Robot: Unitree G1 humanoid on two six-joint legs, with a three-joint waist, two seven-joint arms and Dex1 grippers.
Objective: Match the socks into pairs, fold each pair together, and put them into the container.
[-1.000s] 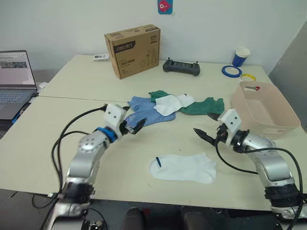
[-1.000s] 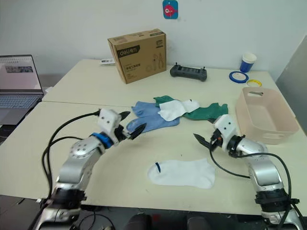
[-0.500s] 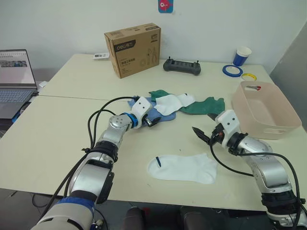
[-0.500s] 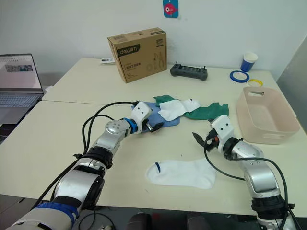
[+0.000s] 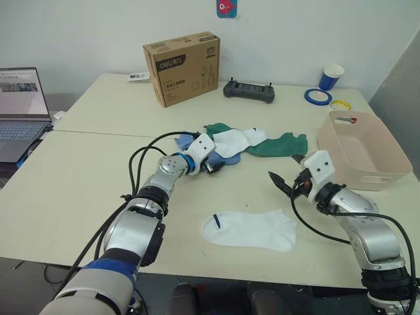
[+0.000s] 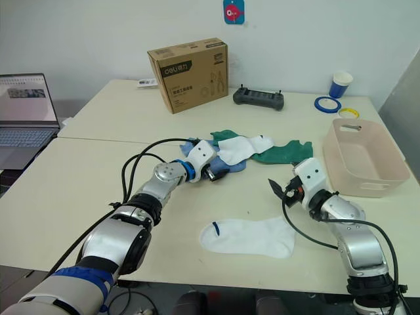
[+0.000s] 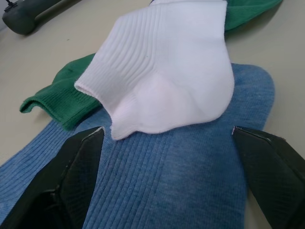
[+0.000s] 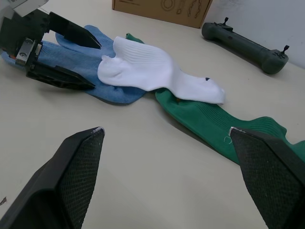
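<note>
Blue sock [image 7: 181,176] lies between the left gripper's [image 7: 167,143] spread jaws.

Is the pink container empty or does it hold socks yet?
No socks inside: the pink container shows a bare floor, apart from a small red item near its far rim.

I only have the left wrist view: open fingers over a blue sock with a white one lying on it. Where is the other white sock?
Observer: The other white sock lies flat by itself near the table's front edge, apart from the pile.
Operator: What is the right gripper doing?
Observer: The right gripper is open and empty, close to the green sock.
Operator: Anything packed yet?
Observer: No socks are visible in the pink bin.
</note>
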